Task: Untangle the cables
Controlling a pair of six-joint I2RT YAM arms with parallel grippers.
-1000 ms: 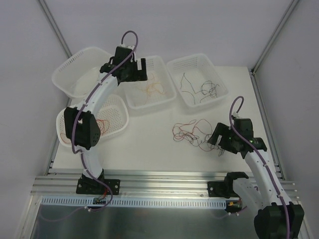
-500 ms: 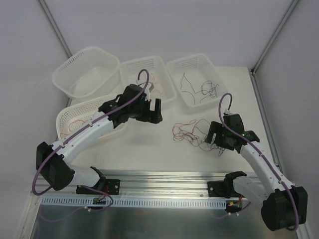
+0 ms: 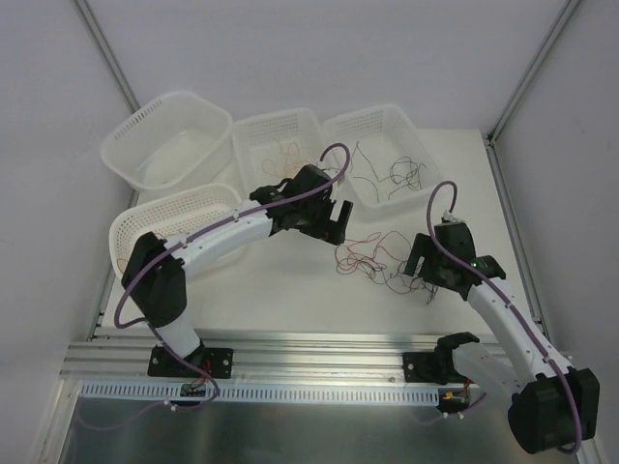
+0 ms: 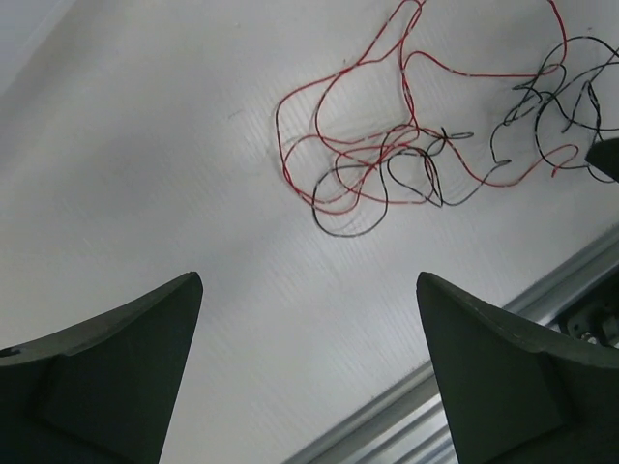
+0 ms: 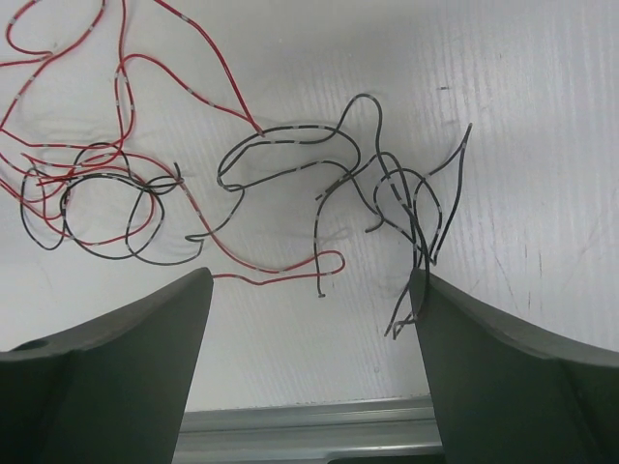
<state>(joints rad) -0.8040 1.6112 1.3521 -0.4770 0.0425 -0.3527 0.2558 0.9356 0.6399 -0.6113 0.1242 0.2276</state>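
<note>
Cables (image 3: pixel 372 256) tangled on table (image 3: pixel 280 280), baskets (image 3: pixel 371 112) just behind.

Swings the left gripper (image 3: pixel 333 223) off its earlier place above the middle basket (image 3: pixel 253 124), forward over the table (image 3: pixel 280 280) and then rightward, ending just left of the cables (image 3: pixel 372 256). Stretches the left arm low across the front left basket (image 3: pixel 145 218), where before it stood folded upright. Keeps the right gripper (image 3: pixel 423 275) nearly still at the tangle's right edge.
</note>
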